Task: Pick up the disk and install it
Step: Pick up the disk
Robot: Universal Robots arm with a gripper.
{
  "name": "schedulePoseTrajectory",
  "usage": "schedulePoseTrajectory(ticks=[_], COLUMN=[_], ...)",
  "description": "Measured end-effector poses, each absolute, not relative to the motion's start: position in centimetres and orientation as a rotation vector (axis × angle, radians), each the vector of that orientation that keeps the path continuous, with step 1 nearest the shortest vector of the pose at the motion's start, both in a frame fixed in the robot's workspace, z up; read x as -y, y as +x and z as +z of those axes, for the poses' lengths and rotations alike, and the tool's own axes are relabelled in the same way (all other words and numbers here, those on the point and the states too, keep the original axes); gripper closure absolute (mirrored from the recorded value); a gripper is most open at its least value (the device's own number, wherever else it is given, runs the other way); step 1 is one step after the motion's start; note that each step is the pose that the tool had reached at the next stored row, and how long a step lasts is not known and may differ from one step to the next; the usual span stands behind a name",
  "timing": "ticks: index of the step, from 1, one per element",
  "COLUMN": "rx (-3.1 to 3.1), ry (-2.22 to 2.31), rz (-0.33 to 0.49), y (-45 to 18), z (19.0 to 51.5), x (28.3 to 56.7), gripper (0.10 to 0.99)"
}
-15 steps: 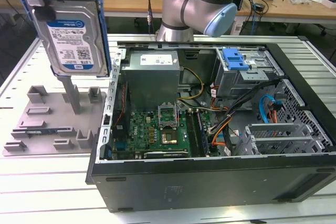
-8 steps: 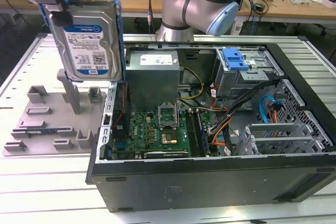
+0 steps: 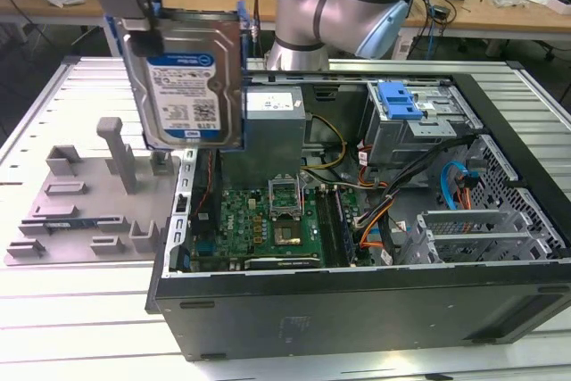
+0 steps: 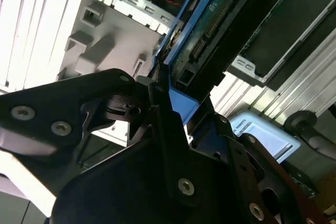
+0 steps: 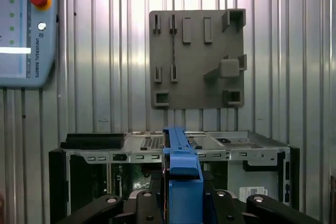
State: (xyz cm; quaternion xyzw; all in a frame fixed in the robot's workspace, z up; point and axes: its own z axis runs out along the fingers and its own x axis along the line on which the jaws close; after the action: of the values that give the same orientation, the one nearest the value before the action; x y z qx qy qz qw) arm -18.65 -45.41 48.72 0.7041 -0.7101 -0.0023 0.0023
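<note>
Pick-up looks done to us: the gripper [image 5: 184,205] is clamped on the blue bracket [image 5: 181,163] that frames the disk [image 3: 192,78]. The disk hangs upright in the air, label towards the camera, at about ten o'clock in the exterior view, seen above the border between the grey fixture plate [image 3: 80,211] and the open computer case [image 3: 357,296]. Installing is what we judge left: the disk touches nothing inside the case, and the drive cage [image 3: 406,122], at one o'clock in the case, stands well apart from it. At eleven o'clock the exterior view cuts off the gripper body, its black linkage [image 4: 157,182] covers the exact finger contact in both wrist views, and we cannot tell which bay is meant.
</note>
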Motion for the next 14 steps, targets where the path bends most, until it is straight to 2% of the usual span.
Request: schedulePoseTrajectory(ticks=[14], rx=[2.228], ry=[2.209], rz=[-0.007], y=[-11.4], z=[48.7], x=[48.8], gripper=[0.718])
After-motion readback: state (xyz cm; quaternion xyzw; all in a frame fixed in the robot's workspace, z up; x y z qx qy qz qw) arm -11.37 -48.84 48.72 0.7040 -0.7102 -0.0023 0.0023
